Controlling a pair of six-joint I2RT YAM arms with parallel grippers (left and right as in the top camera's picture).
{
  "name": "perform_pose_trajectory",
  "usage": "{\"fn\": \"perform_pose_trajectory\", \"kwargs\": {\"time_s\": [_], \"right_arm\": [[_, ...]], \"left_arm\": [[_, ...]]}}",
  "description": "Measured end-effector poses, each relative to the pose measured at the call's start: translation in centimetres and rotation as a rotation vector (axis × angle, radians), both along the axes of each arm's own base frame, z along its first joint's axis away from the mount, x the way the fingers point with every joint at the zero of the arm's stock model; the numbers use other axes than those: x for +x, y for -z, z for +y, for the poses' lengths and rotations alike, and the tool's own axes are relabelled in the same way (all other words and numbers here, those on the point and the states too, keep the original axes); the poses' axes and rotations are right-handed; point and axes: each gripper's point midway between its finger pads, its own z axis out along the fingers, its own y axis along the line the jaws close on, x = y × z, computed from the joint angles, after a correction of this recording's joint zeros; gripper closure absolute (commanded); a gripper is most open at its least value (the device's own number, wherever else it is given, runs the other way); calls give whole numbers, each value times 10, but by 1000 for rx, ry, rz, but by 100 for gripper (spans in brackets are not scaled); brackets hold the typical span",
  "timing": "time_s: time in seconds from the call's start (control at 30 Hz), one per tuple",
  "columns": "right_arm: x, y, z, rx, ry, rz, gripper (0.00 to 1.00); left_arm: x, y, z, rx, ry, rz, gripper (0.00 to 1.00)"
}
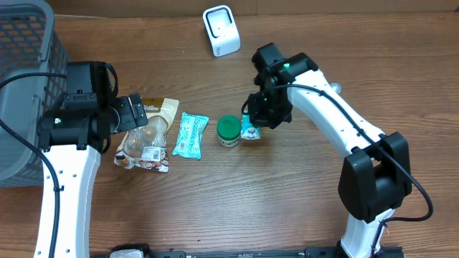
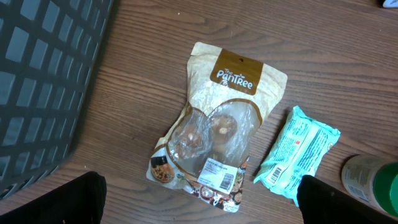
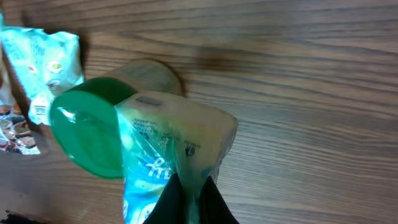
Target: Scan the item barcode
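My right gripper (image 3: 194, 200) is shut on the crimped edge of a small blue-green snack packet (image 3: 168, 143), pinched between its black fingers. In the overhead view this packet (image 1: 250, 132) hangs under the right gripper (image 1: 252, 123), close beside a green-lidded jar (image 1: 229, 130). No barcode shows on the packet in the right wrist view. A white scanner (image 1: 221, 30) stands at the back of the table, apart from both arms. The left gripper (image 1: 136, 115) is open above a brown Pantree snack bag (image 2: 217, 124), and its jaws stand wide with nothing between them.
A teal wrapped pack (image 1: 190, 135) with a barcode on its end lies between the brown bag and the jar (image 3: 93, 130). A grey mesh basket (image 1: 21, 86) fills the left edge of the table. The brown bag has a white barcode label (image 2: 222, 173).
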Motion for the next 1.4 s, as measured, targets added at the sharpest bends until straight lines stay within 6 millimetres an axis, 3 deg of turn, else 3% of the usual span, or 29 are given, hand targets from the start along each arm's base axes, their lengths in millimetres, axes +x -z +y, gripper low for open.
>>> {"fn": "perform_pose_trajectory", "kwargs": {"time_s": [0.37,0.73,1.17,1.4], "right_arm": [[6,2,-5,6,-1,-17,96],[-4,30,-5,15,13,16,96],[1,24,18,130,-2,0,96],[-8,24,37,132,-56,-15,96]], "left_arm": [[0,0,-2,0,7,0,0],[0,0,-2,0,6,0,1],[0,0,-2,0,6,0,0],[0,1,-2,0,6,2,0]]}}
